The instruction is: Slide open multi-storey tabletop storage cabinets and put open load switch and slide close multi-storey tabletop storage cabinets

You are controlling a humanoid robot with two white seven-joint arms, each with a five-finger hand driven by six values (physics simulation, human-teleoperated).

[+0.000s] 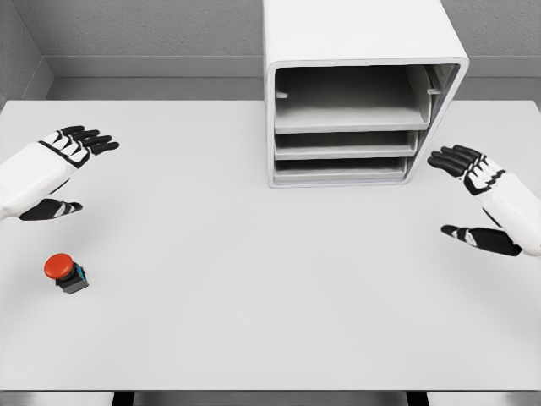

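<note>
A white storage cabinet (363,51) with three tiers stands at the back of the table, right of the middle, its front facing me. The load switch (64,271), a small dark box with a round red button on top, lies near the table's left front. My left hand (72,169) hovers above and behind the switch at the left edge, fingers spread and holding nothing. My right hand (469,194) hangs open just right of the cabinet's lower front corner, apart from it.
The white table (254,279) fills the view, with its front edge near the bottom. A grey wall and ledge run behind the cabinet.
</note>
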